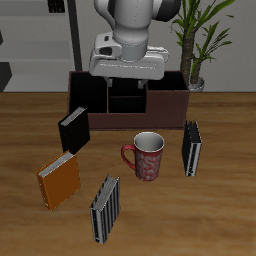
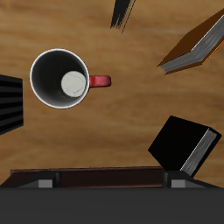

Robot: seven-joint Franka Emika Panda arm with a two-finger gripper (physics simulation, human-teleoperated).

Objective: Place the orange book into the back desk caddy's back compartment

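Jaw state: open in the wrist view; the gripper (image 1: 128, 80) hangs high over the back desk caddy (image 1: 170, 104), its fingers wide apart against the dark partitions. I hold nothing visibly. Orange book (image 1: 60, 181) stands tilted on the table, near the front edge, well apart from the caddy. Black book (image 1: 73, 129) leans just before the caddy's end. Red patterned mug (image 1: 147, 155) stands upright between two striped books (image 1: 105, 209), (image 1: 191, 148). Wrist view: mug (image 2: 59, 78), orange book (image 2: 197, 48), black book (image 2: 184, 144).
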